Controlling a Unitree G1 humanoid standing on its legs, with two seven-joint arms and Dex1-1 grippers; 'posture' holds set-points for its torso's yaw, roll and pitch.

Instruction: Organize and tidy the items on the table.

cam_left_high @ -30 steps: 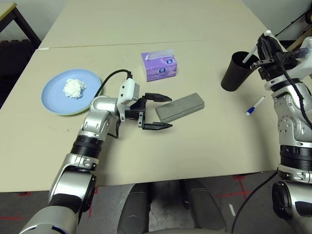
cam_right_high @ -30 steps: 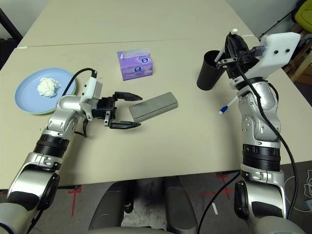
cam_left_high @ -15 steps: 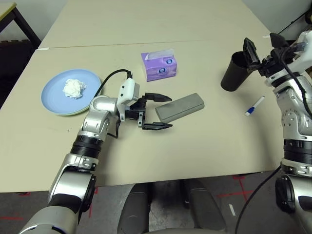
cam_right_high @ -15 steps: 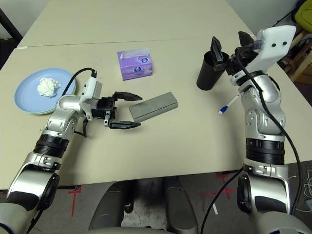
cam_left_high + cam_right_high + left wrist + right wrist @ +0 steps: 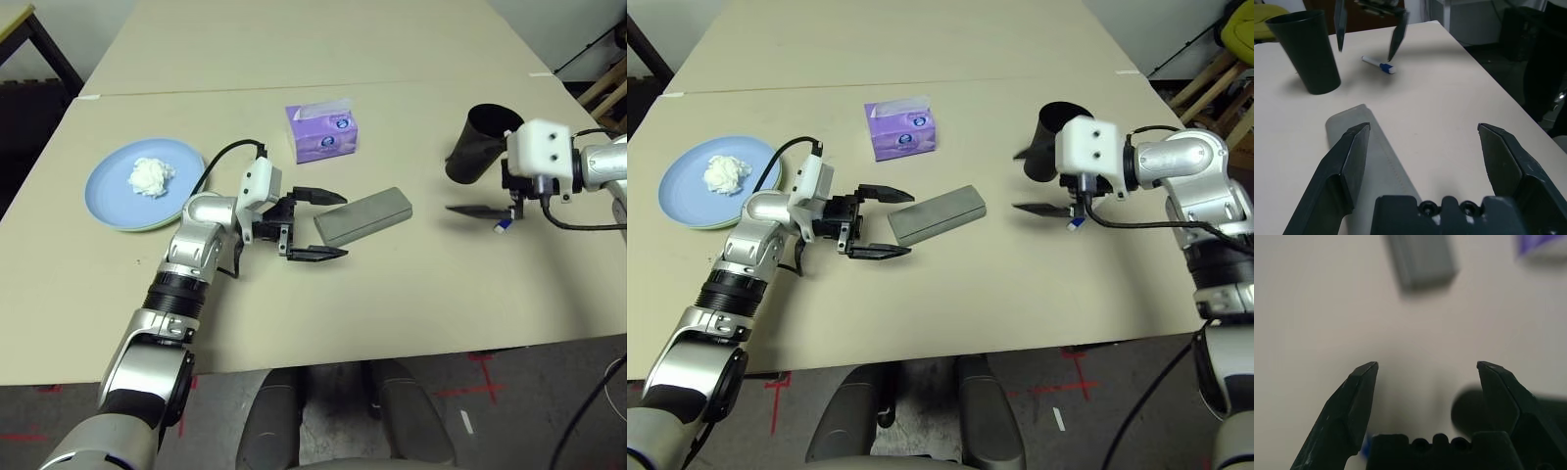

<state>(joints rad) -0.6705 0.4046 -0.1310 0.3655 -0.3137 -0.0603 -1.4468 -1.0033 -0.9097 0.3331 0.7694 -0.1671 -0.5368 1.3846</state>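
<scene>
The tabletop arrangement, read from the near edge of the table (image 5: 294, 313) towards its far side. Inward from the near edge, the robot's left gripper (image 5: 345, 225) points towards the right edge, its two black fingers spread well apart. Between the fingertips, as seen from above, lies one end of the grey oblong glasses case (image 5: 367, 217); whether either finger touches it cannot be told. The case is closed and set obliquely, its other end angled towards the far right corner.

Over the right part of the table, the robot's right gripper (image 5: 1021, 182) points towards the left edge, its fingers likewise apart, with nothing between them. The blue-and-white marker (image 5: 1378, 64) lies on the tabletop beneath this gripper and is partly hidden by it in the head views.

Near the left edge, the light blue plate (image 5: 108, 191) rests on the pale green plate (image 5: 147, 229), of which only a thin rim shows. The crumpled white tissue wad (image 5: 150, 177) sits on the blue plate.

Towards the right edge, the black tapered cup (image 5: 478, 142) stands upright, mouth upwards. Farther in from the near edge than the glasses case, a purple tissue box (image 5: 323, 137) rests with a tissue emerging from its top.
</scene>
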